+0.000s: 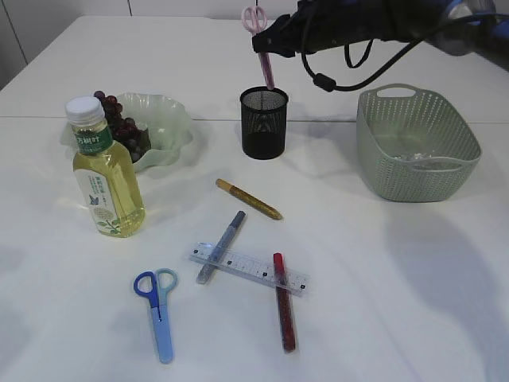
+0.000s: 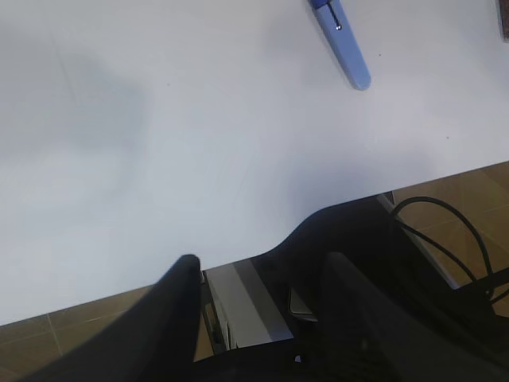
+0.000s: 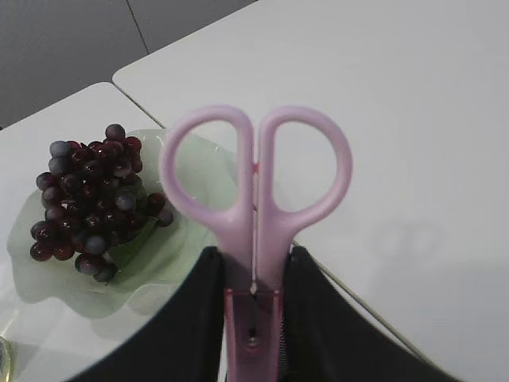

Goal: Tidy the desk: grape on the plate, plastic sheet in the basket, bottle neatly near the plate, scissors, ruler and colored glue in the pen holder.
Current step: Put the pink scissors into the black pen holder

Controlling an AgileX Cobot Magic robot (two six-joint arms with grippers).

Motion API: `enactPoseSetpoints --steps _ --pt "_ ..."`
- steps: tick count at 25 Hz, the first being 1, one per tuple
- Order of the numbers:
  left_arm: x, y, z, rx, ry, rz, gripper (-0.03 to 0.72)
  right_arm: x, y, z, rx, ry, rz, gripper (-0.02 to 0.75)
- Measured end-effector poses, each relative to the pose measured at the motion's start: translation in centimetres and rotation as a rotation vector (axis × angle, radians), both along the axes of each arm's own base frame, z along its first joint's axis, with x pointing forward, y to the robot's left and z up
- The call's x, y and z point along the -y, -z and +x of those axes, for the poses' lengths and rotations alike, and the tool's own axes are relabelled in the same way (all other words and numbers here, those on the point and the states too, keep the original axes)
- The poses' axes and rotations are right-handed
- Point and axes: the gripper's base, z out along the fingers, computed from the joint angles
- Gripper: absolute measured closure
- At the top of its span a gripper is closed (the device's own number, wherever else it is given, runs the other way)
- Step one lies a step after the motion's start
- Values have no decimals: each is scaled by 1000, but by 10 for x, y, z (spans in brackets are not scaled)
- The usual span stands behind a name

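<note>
My right gripper [image 1: 269, 44] is shut on pink scissors [image 1: 256, 24], handles up, with their tip reaching down into the black mesh pen holder [image 1: 263, 123]; the right wrist view shows the pink scissors [image 3: 254, 199] between the jaws [image 3: 253, 274]. Grapes [image 1: 121, 126] lie on the green plate [image 1: 171, 127]. The bottle [image 1: 105, 171] stands in front of the plate. Blue scissors [image 1: 159, 310], a clear ruler [image 1: 248, 269] and three glue pens, gold [image 1: 248, 199], blue-grey [image 1: 222, 245] and red [image 1: 284, 301], lie on the table. My left gripper [image 2: 258, 274] is open and empty past the table edge.
The green basket [image 1: 417, 143] stands at the right with a plastic sheet [image 1: 417, 155] inside. The red and blue-grey glue pens cross the ruler. The blue scissors' tip [image 2: 342, 44] shows in the left wrist view.
</note>
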Motion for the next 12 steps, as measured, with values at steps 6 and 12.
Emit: enactPoseSetpoints --steps 6,12 --pt "0 0 0 0 0 0 327 -3 29 11 67 -6 16 557" --pt "0 0 0 -1 -1 -5 329 -3 50 17 68 6 9 547"
